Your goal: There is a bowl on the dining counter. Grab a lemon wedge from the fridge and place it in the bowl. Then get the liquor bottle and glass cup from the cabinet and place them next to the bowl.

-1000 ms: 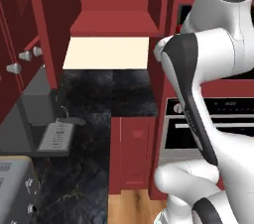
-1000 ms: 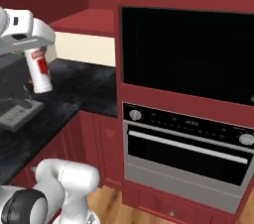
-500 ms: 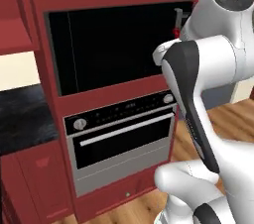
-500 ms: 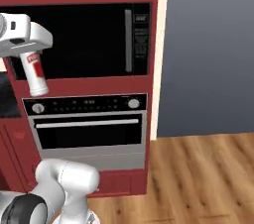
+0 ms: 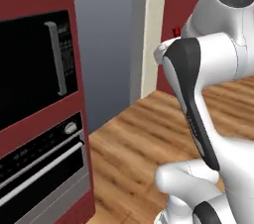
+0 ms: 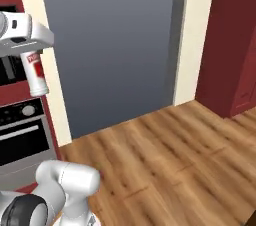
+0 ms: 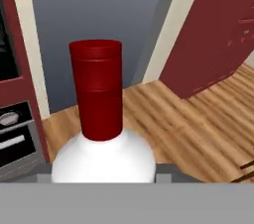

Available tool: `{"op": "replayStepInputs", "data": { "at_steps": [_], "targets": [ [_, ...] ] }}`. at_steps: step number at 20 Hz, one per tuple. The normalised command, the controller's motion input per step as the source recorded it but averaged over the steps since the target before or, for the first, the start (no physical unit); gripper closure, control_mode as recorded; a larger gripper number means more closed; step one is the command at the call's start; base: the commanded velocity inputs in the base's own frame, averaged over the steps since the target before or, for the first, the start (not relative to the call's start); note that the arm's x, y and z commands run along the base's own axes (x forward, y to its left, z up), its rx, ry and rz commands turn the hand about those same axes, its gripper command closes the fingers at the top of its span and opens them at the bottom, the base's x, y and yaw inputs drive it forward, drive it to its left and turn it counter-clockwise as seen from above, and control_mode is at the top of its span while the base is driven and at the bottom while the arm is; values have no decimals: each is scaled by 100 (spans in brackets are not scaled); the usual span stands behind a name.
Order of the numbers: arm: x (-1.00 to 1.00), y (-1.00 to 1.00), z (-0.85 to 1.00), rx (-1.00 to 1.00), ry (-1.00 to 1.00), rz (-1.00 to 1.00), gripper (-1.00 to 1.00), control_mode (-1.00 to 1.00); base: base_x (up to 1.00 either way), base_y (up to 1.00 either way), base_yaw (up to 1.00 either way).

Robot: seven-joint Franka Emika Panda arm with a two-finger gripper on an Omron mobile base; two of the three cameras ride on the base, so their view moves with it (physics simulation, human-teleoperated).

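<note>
You have the liquor bottle held in the gripper, whose jaws are clamped on the bottle's upper part. In the right base view the bottle hangs from the white hand at the left edge of the picture, its whitish body with a red-marked label pointing down and a little to the right, clear of everything around it and well above the wooden floor.

Looking along the hand, you see the bottle from behind its shoulder: the round white body swells at the bottom of that view and the dark red top stands up from it, pointing towards a grey wall panel and the floor beyond. The grey gripper shows in front of the bottle's body there.

In the left base view the white arm with its dark joint cover takes up the right half. A small bit of red shows just at the arm's upper edge; you cannot tell for sure what it is. To the left stands a black wall oven in a dark red housing, with a vertical handle and a second oven front with a knob and a silver bar handle below it. The same oven sits at the left edge of the right base view, just behind the hanging bottle. A dark red cabinet stands at the far right, beside a cream door frame.
</note>
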Motion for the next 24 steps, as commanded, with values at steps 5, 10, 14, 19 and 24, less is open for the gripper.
{"op": "replayStepInputs", "data": {
  "at_steps": [5, 10, 14, 19, 24],
  "targets": [
    [0, 0, 0, 0, 0, 0, 100, 100, 55, -47, -58],
    [0, 0, 0, 0, 0, 0, 100, 100, 86, -8, -50],
    [0, 0, 0, 0, 0, 0, 100, 100, 100, 32, -36],
    [0, 0, 0, 0, 0, 0, 100, 100, 100, 34, -38],
    [0, 0, 0, 0, 0, 0, 100, 100, 100, 17, -44]
  ]
}}
